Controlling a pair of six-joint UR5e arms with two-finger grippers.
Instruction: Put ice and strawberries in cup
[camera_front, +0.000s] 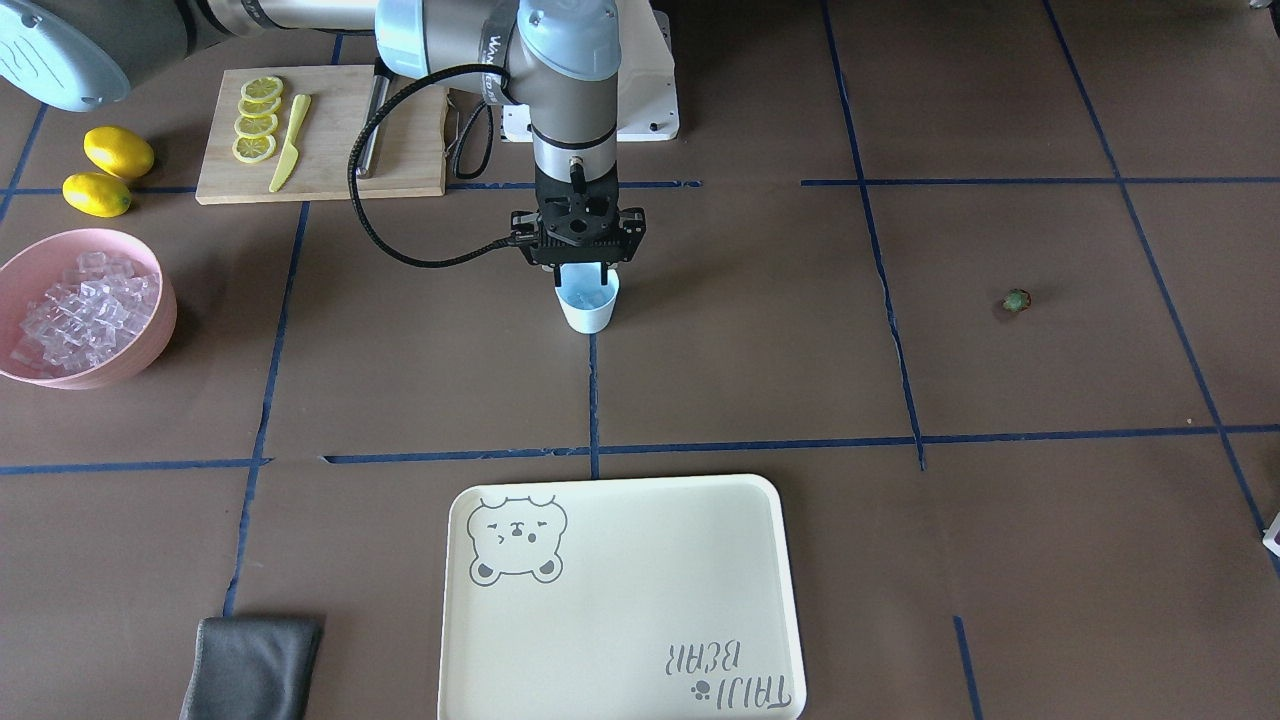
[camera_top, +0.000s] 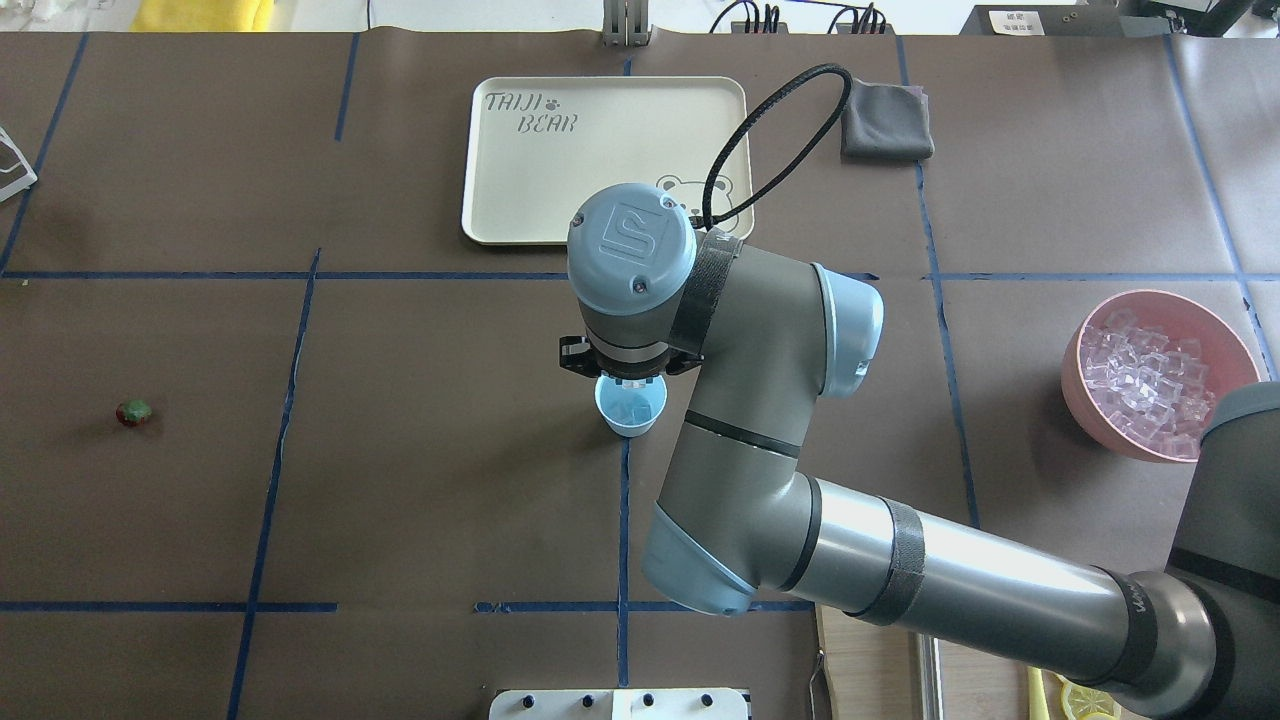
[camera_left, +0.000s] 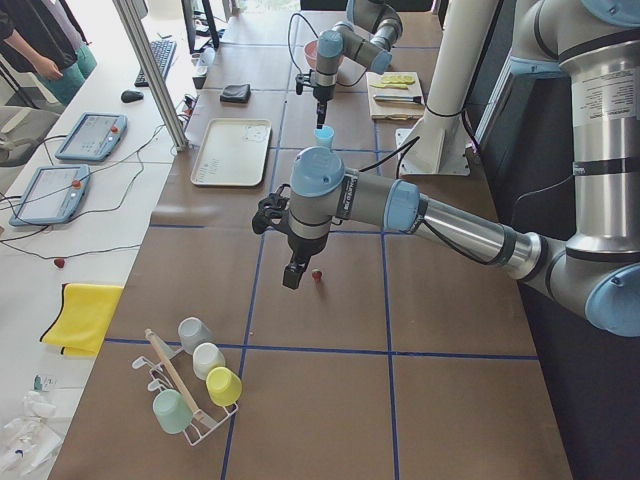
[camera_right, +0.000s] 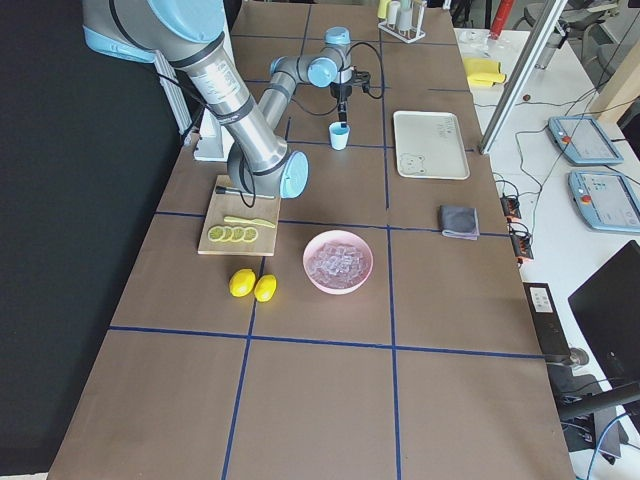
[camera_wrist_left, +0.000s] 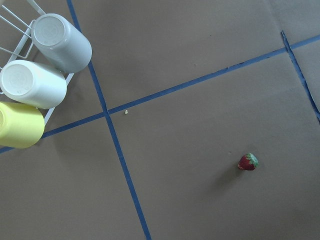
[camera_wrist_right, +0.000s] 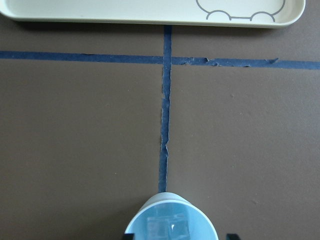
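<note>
1. Spanning every view, a brown table (camera_front: 750, 400) marked with blue tape lines is seen; the cup (camera_front: 588, 312) stands upright near its middle, on a tape line.
2. The right arm (camera_top: 760, 400) is reached over the cup; a raised "UR" emblem can be read on its blue joint cap. Other lettering on the arm is too small to read.
3. A cream tray (camera_front: 640, 600) is laid beyond the cup, on the side away from the robot. It is printed with a bear face and the words "TAIJI BEAR".
4. A wooden board (camera_front: 400, 150) with lemon slices (camera_front: 257, 118) and a yellow knife (camera_front: 290, 145) is placed behind the cup, toward the robot's right.
5. A pink bowl (camera_front: 160, 330) heaped with ice (camera_front: 85, 310) is set well apart from the cup, on the robot's right.
6. The right gripper (camera_front: 583, 268) is held directly above the cup, its jaws half open, with nothing gripped.
7. The left gripper (camera_left: 291, 274) is hung far from the cup, on the robot's left; how its jaws stand cannot be told.
8. Clear ice cubes (camera_wrist_right: 167, 227) are seen inside the cup.
9. The strawberry (camera_front: 1016, 300) is lying on the bare table, well apart from the cup on the robot's left, near the left gripper.
</note>
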